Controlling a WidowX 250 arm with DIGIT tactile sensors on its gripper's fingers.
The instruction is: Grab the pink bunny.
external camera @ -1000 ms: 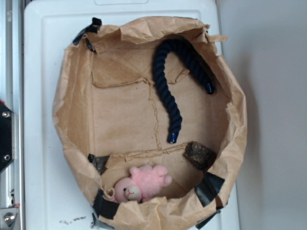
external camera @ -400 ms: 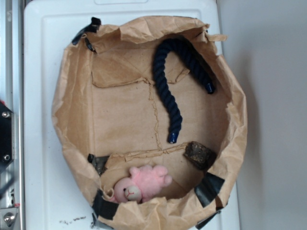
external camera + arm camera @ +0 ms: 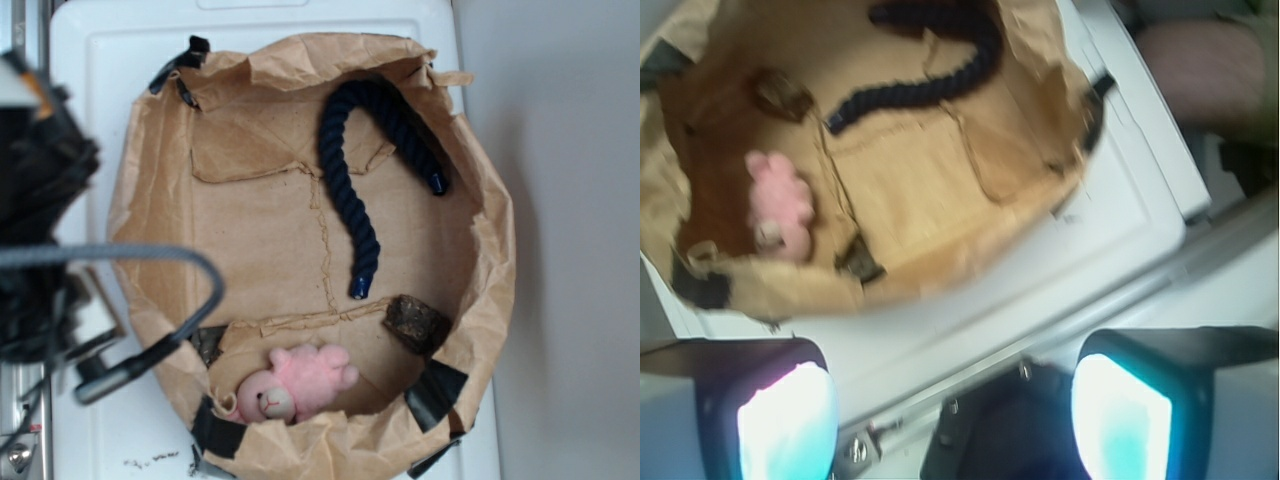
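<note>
The pink bunny (image 3: pixel 300 382) lies on its side in the near corner of a shallow brown paper tub (image 3: pixel 492 270), its paler head towards the tub's wall. From the wrist view the bunny (image 3: pixel 780 200) is small and far off at the upper left. My gripper (image 3: pixel 955 405) is open, its two glowing pads wide apart with nothing between them, hovering outside the tub over the white surface and a metal rail. In the exterior view my arm (image 3: pixel 40 250) is a dark blur at the left edge, with its fingers not distinguishable.
A dark blue rope (image 3: pixel 365 170) curves across the tub's far half. A dark brown rough chunk (image 3: pixel 415 322) sits right of the bunny. The tub rests on a white board (image 3: pixel 90 70). A black bracket (image 3: pixel 1000 440) lies below the gripper. A cable (image 3: pixel 190 270) loops over the tub's left rim.
My arm has swung into the exterior view from the left; before, only the rail and bracket showed there. Bunny, rope and chunk have not moved.
</note>
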